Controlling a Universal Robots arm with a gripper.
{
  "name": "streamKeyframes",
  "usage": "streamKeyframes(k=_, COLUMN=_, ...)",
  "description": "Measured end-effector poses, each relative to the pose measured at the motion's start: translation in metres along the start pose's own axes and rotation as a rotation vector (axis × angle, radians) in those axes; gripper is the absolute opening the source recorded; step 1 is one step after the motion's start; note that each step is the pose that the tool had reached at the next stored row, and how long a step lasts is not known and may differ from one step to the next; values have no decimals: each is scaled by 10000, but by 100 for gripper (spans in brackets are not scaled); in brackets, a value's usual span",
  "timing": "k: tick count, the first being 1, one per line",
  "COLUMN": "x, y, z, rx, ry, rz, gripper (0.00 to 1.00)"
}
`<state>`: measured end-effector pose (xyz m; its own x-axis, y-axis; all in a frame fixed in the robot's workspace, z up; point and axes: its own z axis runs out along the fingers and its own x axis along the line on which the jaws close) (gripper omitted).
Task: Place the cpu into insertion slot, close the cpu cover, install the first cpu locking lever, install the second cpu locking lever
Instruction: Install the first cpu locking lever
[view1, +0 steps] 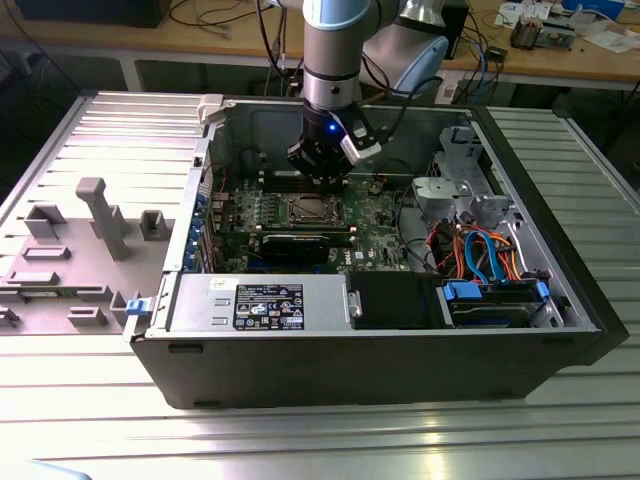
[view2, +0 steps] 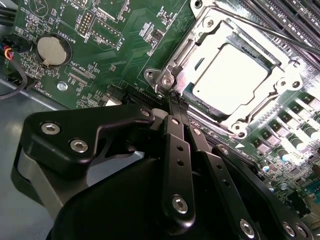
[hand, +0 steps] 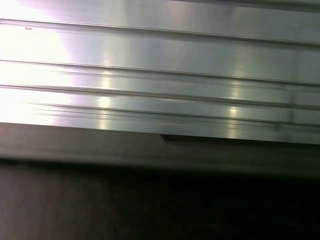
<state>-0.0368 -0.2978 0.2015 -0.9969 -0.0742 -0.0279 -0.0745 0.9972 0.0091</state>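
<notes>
**Claw poised at the socket corner**

We are looking into an open black steel case (view1: 400, 370) lying on a ribbed aluminium table (view1: 320, 440). Inside it we are seeing a green board (view1: 375, 240), a grey power supply (view1: 262, 303) wearing a black label with white print too small for us to read, a long black card (view1: 295, 245) just in front of the socket, and a knot of orange and blue cables (view1: 480, 250) toward the case's corner at the exterior view's right.

In the second wrist view the board (view2: 115, 55) is carrying white lettering that we are not managing to read, and a round silvery coin cell (view2: 51, 50).

The cpu (view2: 231, 80), a flat square with a pale matte metal top, is lying in the slot (view2: 186, 95). The cover (view2: 260, 50), a shiny frame plate, is sitting down around it, its window showing the chip. In the exterior view the cpu (view1: 306, 210) is sitting mid-board, away from the case walls.

The gripper (view1: 323, 178) is hanging just behind the socket. In the second wrist view the gripper (view2: 175, 98) is showing its thin black fingers (view2: 172, 107) pressed together at the socket's corner, beside a screw, with nothing held between them.

In the first wrist view we are seeing ribbed aluminium (hand: 160, 75) above a dark edge.
</notes>
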Motion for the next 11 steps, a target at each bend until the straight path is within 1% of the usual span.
streamKeyframes(k=2, x=0, y=1, z=1, rx=-81, ry=-8, rz=2, gripper=11)
streamKeyframes(k=4, x=0, y=2, z=0, rx=-183, ry=-16, rz=5, gripper=11)
streamKeyframes(k=5, x=0, y=3, z=1, rx=-223, ry=-19, rz=6, gripper=11)
streamKeyframes(k=8, x=-2, y=5, z=-29, rx=-237, ry=-27, rz=8, gripper=11)
streamKeyframes(k=9, x=-1, y=3, z=-51, rx=-222, ry=-19, rz=8, gripper=11)
streamKeyframes(k=11, x=-3, y=4, z=-59, rx=-208, ry=-20, rz=6, gripper=11)
